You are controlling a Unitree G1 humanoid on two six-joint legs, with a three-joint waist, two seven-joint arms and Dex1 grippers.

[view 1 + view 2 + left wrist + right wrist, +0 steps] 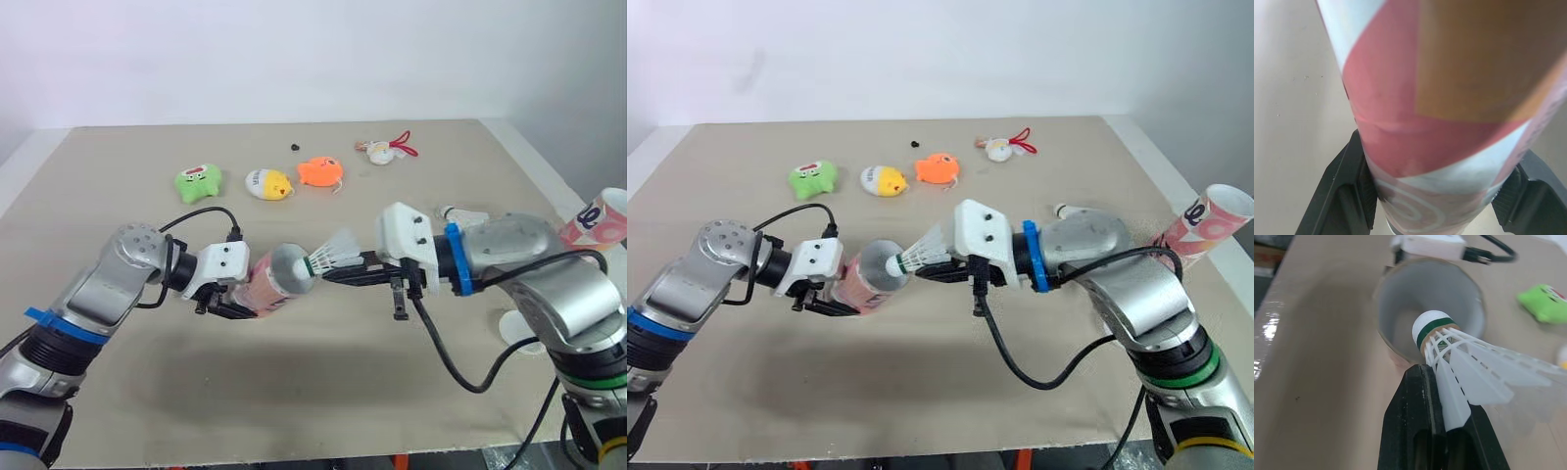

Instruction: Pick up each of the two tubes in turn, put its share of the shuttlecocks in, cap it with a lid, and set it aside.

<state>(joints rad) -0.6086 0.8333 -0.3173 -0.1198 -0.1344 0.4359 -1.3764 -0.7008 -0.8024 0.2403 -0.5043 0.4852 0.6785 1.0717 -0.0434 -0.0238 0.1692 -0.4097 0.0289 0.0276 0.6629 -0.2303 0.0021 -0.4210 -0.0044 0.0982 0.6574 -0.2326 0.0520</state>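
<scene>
Right tool (334,274) pinches a shuttlecock (334,254), cork just before the tube (273,282) mouth.

Two tubes are counted: a lifted tube (274,282) and a far-right tube (598,223). Two shuttlecocks are seen: a lifted shuttlecock (335,253) and a lying shuttlecock (466,213). Four small toys are counted: a green toy (199,182), a yellow toy (268,183), an orange toy (320,172) and a white toy (379,152). One small black object (295,147) is noted.

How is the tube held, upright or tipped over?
Tilted: the left gripper holds the tube aslant, open mouth facing the shuttlecock in the right gripper.
</scene>
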